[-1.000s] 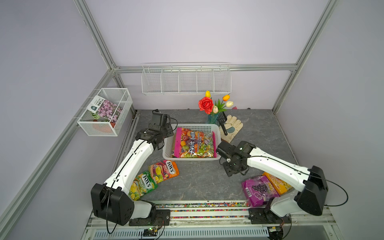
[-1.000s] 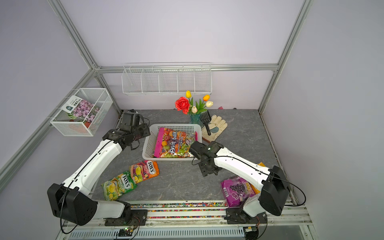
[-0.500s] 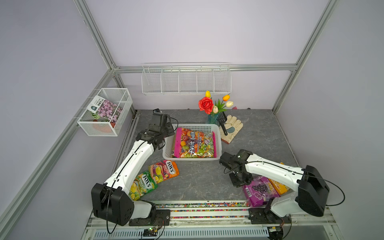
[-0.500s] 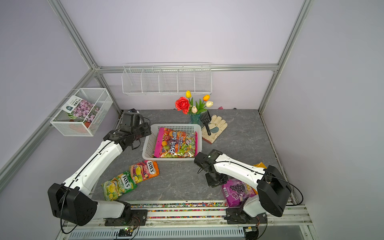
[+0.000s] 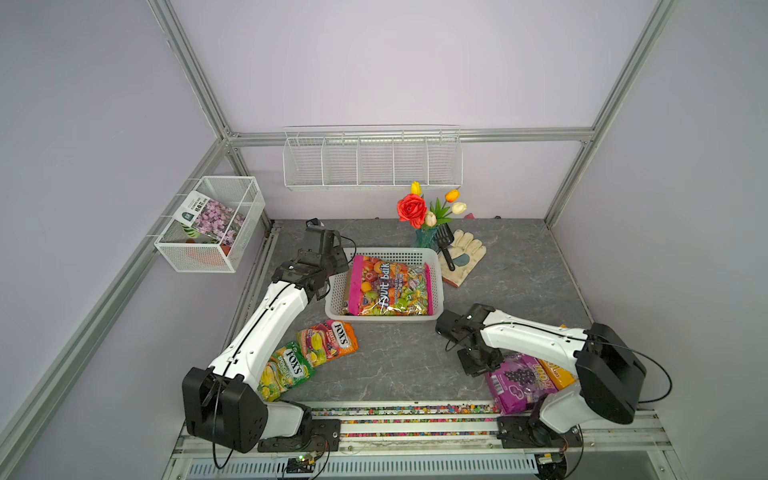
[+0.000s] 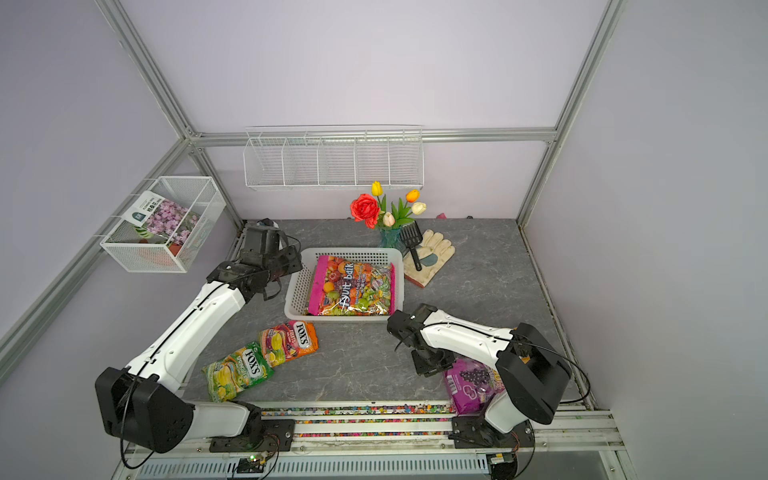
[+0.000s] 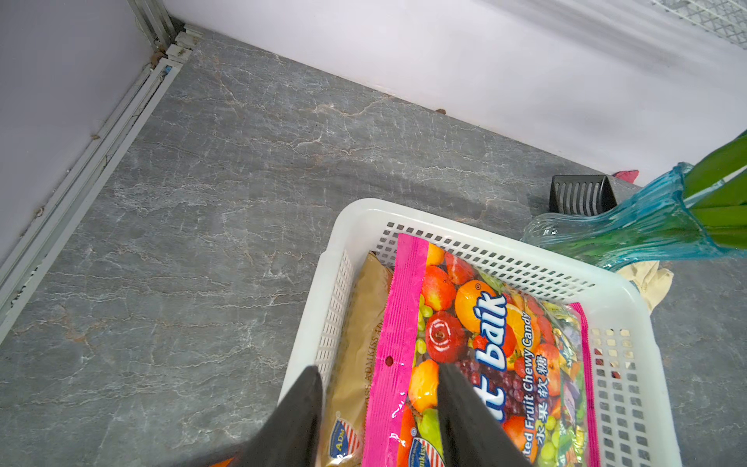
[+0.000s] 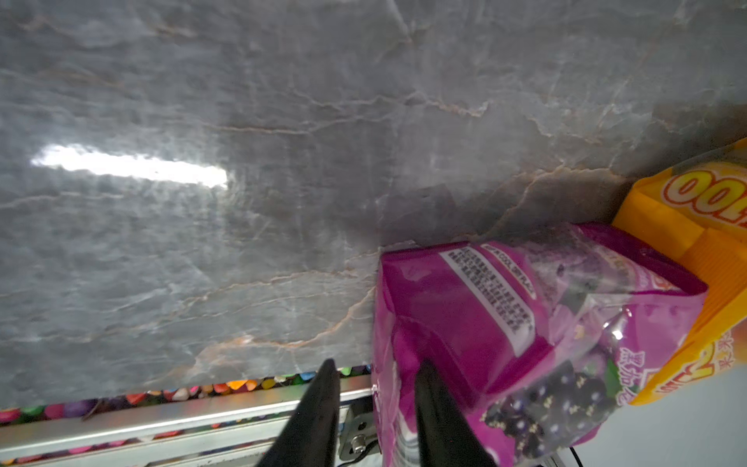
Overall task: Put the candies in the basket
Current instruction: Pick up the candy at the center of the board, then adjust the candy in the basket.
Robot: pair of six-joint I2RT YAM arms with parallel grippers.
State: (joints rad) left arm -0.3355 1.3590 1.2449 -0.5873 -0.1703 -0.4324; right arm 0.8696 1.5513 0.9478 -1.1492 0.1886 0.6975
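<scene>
- The basket (image 5: pixel 337 286) sits mid-surface (image 5: pixel 399 365). Inside it, the pink-edged bag (image 5: pixel 390 286) lies flat on top of the red-gold bag (image 7: pixel 364 323).
- At the basket's 7 o'clock lie the orange FOX'S bag (image 5: pixel 328 343) and, touching it farther out, the green FOX'S bag (image 5: pixel 284 370).
- At its 4 o'clock, the purple grape bag (image 5: pixel 519 384) partly covers the yellow-orange mango bag (image 5: pixel 555 372).
- The right gripper (image 8: pixel 376 364) has its jaws part-way apart astride the purple grape bag's edge. I cannot tell whether they pinch it.
- The left gripper (image 7: pixel 378 368) hovers over the basket's 9 o'clock wall, jaws apart and holding nothing.
- A blue vase (image 5: pixel 426 237) stands at 1 o'clock, and a glove (image 5: pixel 465 257) lies at 2 o'clock.
</scene>
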